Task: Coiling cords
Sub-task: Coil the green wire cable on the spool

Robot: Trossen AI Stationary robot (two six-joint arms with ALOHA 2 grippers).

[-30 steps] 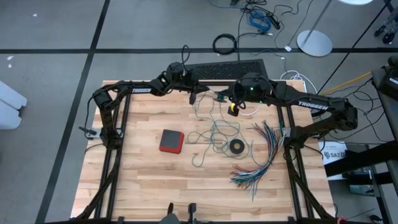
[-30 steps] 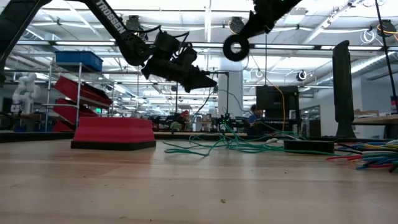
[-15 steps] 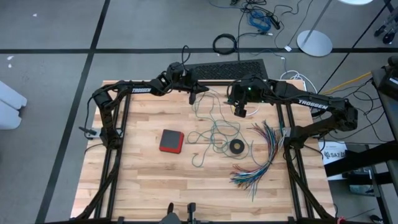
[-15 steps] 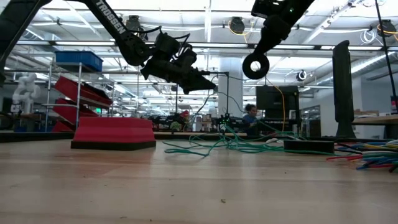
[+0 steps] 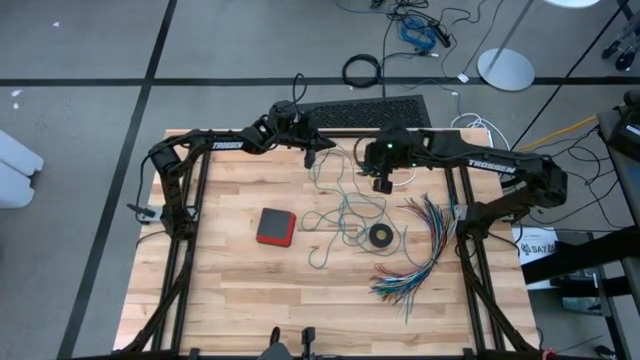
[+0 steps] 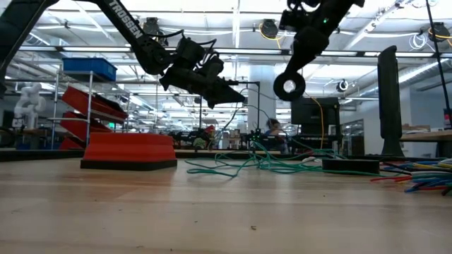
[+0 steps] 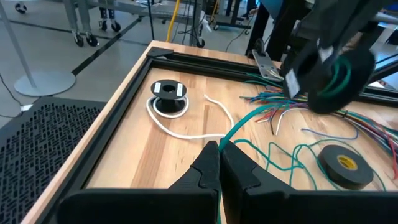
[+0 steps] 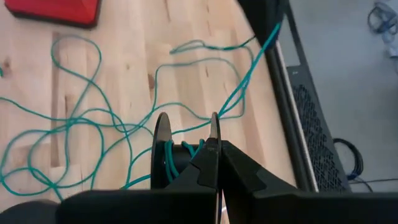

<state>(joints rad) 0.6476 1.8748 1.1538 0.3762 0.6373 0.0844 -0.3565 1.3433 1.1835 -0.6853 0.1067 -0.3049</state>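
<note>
A teal-green cord (image 5: 345,215) lies in loose loops on the wooden table and rises at its far end to both grippers. My left gripper (image 7: 219,149) is shut on it above the table's far part. To its right, my right gripper (image 5: 383,183) is shut on a small black spool (image 6: 289,86) that has some teal cord wound on its core (image 8: 177,152). The white cord (image 7: 186,132) lies on the table, joined to a round black-and-white spool (image 7: 168,98) standing on its flat end. My left gripper pinches the teal cord (image 7: 225,138) between its two fingertips, which point almost level toward the table's right. From there the cord runs nearly straight to the spool (image 7: 339,74). My right gripper pinches one flange of the black spool (image 8: 214,127) at its rim. The fingers slant down from the right. The spool hangs clear of the table.
A red box (image 5: 276,226) sits left of the teal loops. A black tape ring (image 5: 380,236) lies beside them. A fanned bundle of multicoloured wires (image 5: 420,250) covers the right part. A black perforated mat (image 5: 365,112) lies beyond the far edge.
My right gripper has sunk toward the table and tipped more steeply down, a little away from my left gripper. It has carried the black spool lower with it. The spool has stayed clear of the table.
</note>
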